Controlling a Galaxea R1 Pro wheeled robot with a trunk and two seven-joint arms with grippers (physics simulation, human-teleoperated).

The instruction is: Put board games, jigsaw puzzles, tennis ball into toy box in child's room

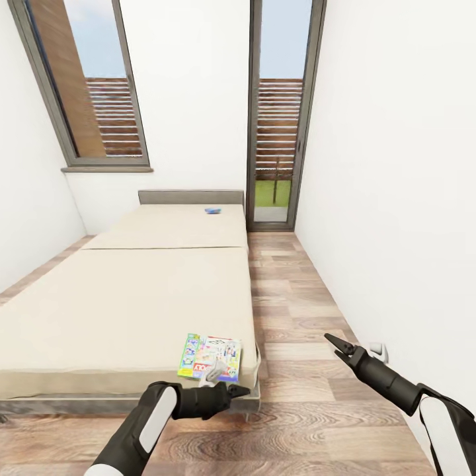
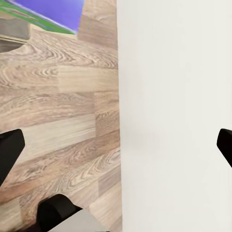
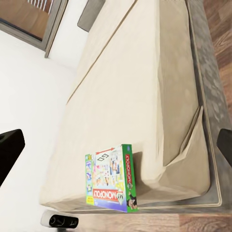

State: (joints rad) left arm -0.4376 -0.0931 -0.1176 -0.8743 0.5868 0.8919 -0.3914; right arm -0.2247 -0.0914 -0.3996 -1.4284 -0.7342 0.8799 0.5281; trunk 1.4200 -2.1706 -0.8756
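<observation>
Monopoly box (image 1: 210,357) on bed (image 1: 125,297) corner, just beyond left gripper (image 1: 239,391), jaws spread

Head and right wrist: bed (image 1: 132,291).

Left arm enters head view at bottom left, white-and-black forearm angled up toward centre, wrist bent so left gripper (image 1: 233,391) points right, near bottom centre of frame. Fingers look close together there, though left wrist view shows dark fingertips (image 2: 9,151) at opposite frame edges, wide apart. Right arm enters at bottom right, black forearm reaching up-left. Right gripper (image 1: 337,346) tapers to point, lower right of frame; wrist view shows fingertips (image 3: 10,151) spread.
</observation>
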